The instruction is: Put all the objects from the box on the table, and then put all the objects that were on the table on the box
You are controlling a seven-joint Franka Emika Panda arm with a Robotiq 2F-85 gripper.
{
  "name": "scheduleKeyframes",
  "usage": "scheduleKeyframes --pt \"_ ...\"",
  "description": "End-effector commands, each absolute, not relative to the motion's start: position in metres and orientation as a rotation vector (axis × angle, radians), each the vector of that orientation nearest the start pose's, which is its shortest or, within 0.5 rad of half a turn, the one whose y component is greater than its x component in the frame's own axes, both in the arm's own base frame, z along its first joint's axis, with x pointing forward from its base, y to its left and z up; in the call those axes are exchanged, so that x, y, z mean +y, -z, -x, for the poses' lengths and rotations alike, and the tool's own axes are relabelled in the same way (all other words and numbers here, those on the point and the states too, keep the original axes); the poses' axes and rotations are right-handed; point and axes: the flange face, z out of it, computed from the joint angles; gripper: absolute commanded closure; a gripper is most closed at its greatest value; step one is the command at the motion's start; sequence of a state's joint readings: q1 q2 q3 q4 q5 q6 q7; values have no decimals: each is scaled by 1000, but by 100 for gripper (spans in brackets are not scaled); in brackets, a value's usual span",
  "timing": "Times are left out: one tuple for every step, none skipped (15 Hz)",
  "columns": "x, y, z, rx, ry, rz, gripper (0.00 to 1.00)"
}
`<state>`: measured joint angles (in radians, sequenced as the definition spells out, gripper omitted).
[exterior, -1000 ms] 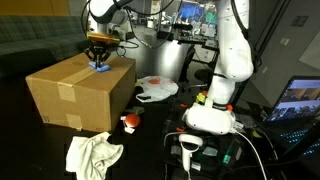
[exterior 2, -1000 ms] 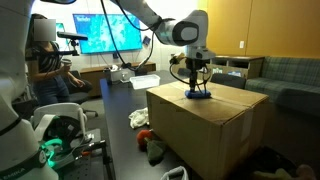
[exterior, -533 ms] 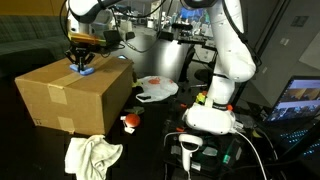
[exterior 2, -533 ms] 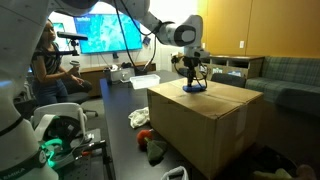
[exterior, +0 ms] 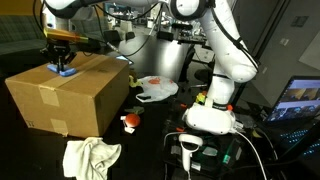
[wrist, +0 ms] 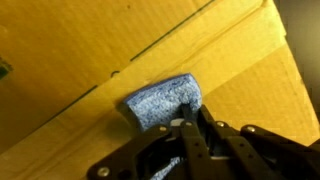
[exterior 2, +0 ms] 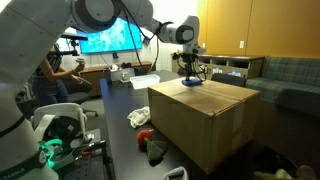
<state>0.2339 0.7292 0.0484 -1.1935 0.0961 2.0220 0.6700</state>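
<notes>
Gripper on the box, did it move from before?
Yes. In an exterior view the gripper, holding the blue object, has gone left along the box top, farther from the robot's white base.

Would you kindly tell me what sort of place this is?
Most likely a robotics lab or office lounge: a large wall screen, a grey sofa and a long dark table.

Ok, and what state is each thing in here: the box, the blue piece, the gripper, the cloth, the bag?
cardboard box: closed, flaps taped, upright.
blue object: at the box top, pinched around its middle by the fingers; resting or just lifted, cannot tell.
gripper: shut on the blue object.
white cloth: crumpled, beside the box.
plastic bag: lying slack, not held.
</notes>
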Motion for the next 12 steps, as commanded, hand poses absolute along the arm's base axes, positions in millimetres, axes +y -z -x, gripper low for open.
scheduleKeyframes --pt "228 -361 -748 635 76 2924 90" --pt "226 -368 -749 638 91 2917 90" --pt "219 -380 -749 655 121 2908 90" --pt "211 -388 -750 670 150 2902 90" --pt "197 -400 -749 706 195 2888 90" --pt "183 -412 -749 735 236 2872 90" --pt "164 -424 -747 799 290 2846 90" --pt "144 -434 -746 867 346 2815 90" --pt "123 -440 -745 937 393 2787 90" --pt "96 -445 -740 1017 424 2761 90" --pt "73 -446 -737 1096 448 2740 90" --pt "48 -444 -732 1177 463 2715 90"
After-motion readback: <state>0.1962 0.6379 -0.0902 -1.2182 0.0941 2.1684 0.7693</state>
